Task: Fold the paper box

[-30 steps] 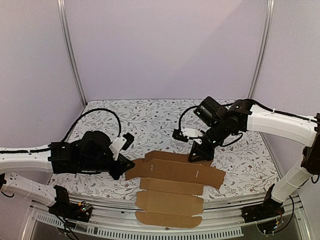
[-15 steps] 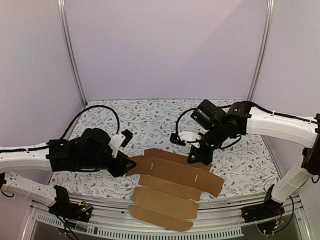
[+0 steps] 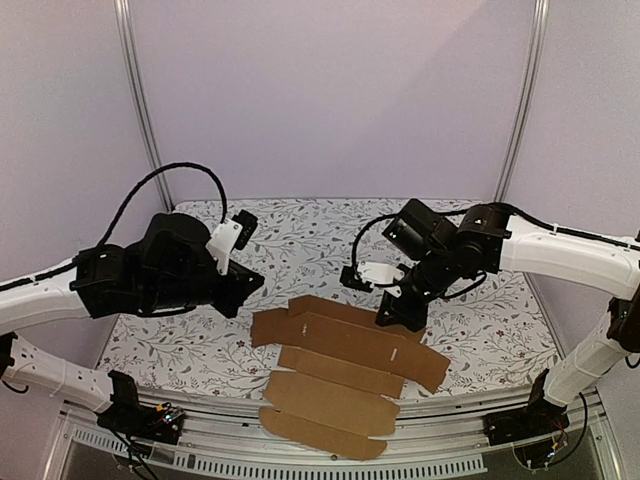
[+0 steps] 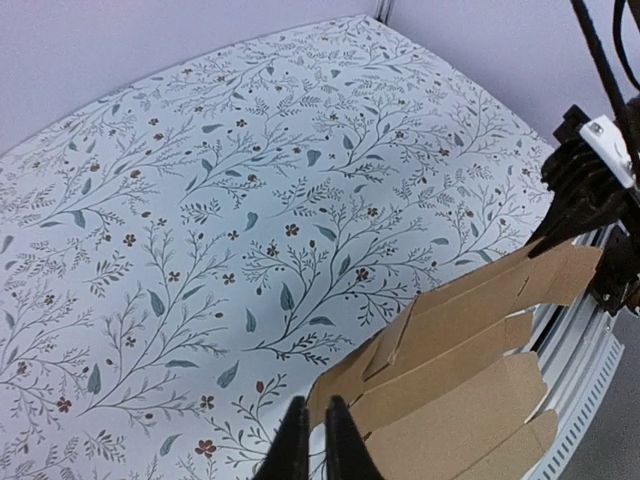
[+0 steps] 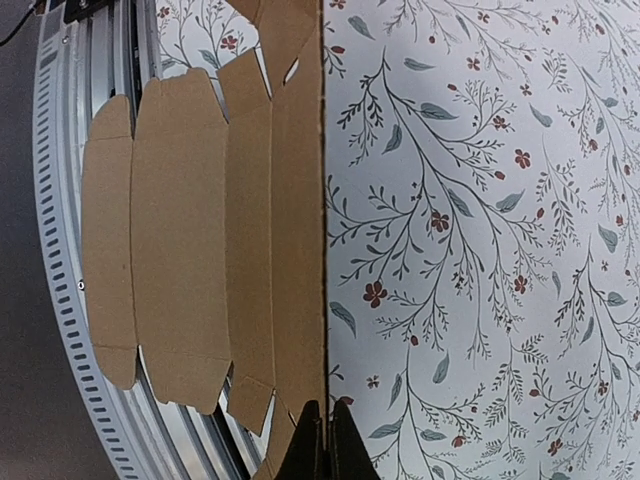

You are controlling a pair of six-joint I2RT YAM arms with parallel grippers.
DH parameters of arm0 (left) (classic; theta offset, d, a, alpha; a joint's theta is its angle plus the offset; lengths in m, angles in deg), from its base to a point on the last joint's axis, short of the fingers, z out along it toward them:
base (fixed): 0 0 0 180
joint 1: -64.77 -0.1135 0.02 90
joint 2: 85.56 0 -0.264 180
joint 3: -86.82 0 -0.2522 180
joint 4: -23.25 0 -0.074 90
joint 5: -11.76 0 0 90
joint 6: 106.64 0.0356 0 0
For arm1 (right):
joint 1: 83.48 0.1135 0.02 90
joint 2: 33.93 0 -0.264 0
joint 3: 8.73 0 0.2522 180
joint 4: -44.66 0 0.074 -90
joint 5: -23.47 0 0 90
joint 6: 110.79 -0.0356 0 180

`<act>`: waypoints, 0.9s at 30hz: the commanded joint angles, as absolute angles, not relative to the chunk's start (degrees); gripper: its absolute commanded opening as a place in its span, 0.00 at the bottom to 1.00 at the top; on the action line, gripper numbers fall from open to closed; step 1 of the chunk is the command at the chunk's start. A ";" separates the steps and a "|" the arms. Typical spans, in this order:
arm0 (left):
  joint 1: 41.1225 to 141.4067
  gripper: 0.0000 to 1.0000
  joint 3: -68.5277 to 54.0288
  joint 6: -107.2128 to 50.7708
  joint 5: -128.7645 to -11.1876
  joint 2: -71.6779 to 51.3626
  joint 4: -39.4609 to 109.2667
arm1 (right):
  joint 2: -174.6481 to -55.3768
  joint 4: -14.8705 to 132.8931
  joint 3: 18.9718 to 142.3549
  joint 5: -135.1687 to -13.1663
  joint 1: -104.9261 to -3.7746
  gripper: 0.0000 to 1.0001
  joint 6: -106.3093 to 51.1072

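- The paper box (image 3: 338, 372) lay partly folded, its far side raised, on the near part of the table (image 3: 300, 235), and its nearest flaps reached over the front edge.
- The right pincer (image 5: 322, 442) was closed tight on the far long edge of the cardboard, near its right end.
- The left pincer (image 4: 312, 440) hovered just beyond the left end of the box without touching it. Its fingers stood narrow with only a thin gap, and nothing was between them.

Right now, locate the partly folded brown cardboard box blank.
In the top view, the brown cardboard box blank lies centre at the floral table's near edge, its far edge pinched by the right end effector.
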State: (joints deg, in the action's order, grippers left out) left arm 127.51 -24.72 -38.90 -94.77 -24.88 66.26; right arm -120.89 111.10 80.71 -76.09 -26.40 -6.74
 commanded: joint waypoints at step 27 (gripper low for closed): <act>128.22 0.00 -19.58 -40.05 -82.60 -10.44 65.28 | -119.18 108.11 83.69 -71.40 -23.80 0.00 -10.63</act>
